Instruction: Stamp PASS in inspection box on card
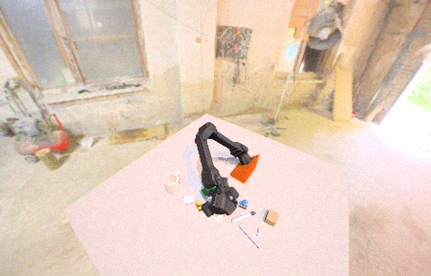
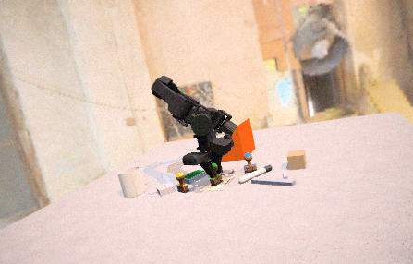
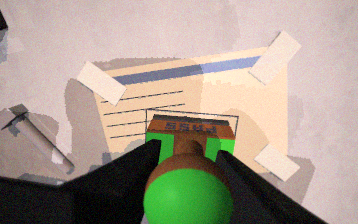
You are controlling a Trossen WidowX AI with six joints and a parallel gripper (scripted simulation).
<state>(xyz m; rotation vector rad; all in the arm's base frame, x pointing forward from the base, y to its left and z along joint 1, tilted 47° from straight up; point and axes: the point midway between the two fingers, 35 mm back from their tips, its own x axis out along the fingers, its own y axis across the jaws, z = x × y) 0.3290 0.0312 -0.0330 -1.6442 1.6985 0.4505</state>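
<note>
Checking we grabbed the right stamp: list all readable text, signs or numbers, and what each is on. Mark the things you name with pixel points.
"PASS": on the side of the green-knobbed stamp (image 2: 214,172) (image 3: 190,127) in the tool (image 2: 215,177) (image 3: 188,154); it appears upside down in the wrist view.
Card (image 3: 245,95): ruled lines, a blue bar and a box outline, no legible words.
Blue-knobbed stamp (image 1: 244,204) (image 2: 249,162) and yellow-knobbed stamp (image 1: 199,205) (image 2: 181,182): too small to read.

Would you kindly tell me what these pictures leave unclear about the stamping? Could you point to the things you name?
- Underside of the green-knobbed stamp (image 2: 214,174) (image 3: 189,197): faces away in the wrist view, so its ink is unseen.
- Lower part of the inspection box (image 3: 192,112): covered by the stamp, wrist view.
- Card (image 1: 218,218) (image 2: 218,186) (image 3: 265,107): mostly behind the arm, top view; too small, exterior view.
</note>
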